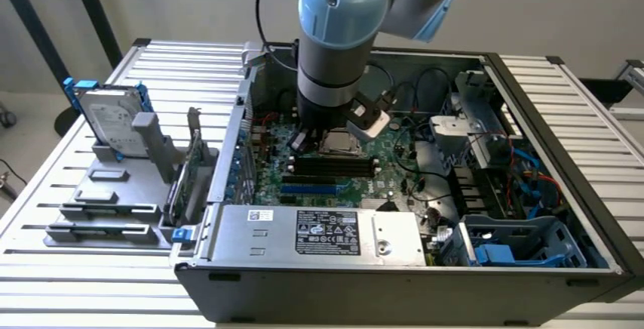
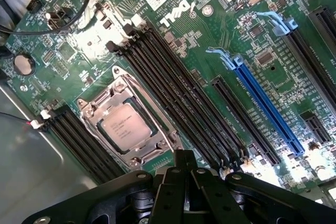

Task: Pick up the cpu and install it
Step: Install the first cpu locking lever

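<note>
The cpu [image 2: 125, 128] is a small square chip with a silver-grey top. It lies flat in the metal-framed socket [image 2: 92, 107] on the green motherboard [image 2: 210, 35]. My gripper [image 2: 185, 156] hangs just above the board beside the socket, fingers shut together with nothing between them. In the exterior view the arm reaches down into the open computer case [image 1: 548, 148], and my gripper [image 1: 320, 134] is right next to the cpu [image 1: 339, 142] near the middle of the board.
Long black memory slots [image 2: 173, 87] and a blue slot [image 2: 268, 108] run close beside the socket. Black cables [image 2: 63, 19] cross one corner of the board. Outside the case at the exterior view's left, a grey holder [image 1: 111, 193] carries a hard drive [image 1: 108, 118]. The power supply [image 1: 312, 231] fills the left and middle of the case front.
</note>
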Robot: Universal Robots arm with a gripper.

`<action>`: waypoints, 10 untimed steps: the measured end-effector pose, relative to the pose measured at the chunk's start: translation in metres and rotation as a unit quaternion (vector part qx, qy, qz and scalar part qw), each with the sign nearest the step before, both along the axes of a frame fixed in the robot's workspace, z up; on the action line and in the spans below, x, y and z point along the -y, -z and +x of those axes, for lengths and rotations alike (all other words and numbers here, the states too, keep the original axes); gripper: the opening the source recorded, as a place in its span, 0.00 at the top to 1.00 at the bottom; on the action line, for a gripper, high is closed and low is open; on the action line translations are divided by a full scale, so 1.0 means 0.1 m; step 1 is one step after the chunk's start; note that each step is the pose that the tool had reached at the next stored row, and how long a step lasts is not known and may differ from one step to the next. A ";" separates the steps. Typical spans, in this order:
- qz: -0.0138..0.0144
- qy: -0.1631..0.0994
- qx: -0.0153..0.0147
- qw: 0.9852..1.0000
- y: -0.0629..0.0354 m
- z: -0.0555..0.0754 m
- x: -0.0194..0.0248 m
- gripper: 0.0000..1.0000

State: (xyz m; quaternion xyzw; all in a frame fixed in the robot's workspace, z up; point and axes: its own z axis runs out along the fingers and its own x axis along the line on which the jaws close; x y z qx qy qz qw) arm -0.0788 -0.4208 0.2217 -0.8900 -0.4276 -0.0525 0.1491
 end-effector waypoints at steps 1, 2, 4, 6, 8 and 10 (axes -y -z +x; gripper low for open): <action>0.000 0.000 0.000 1.000 0.017 0.00 -0.005 0.89; 0.000 0.000 0.000 1.000 0.032 -0.01 -0.010 0.89; 0.000 0.000 0.000 1.000 0.057 -0.01 -0.021 0.89; 0.000 0.000 0.000 1.000 0.076 -0.02 -0.031 0.89; 0.000 0.000 0.000 1.000 0.093 -0.02 -0.039 0.89; 0.000 0.000 0.000 1.000 0.114 -0.02 -0.049 0.89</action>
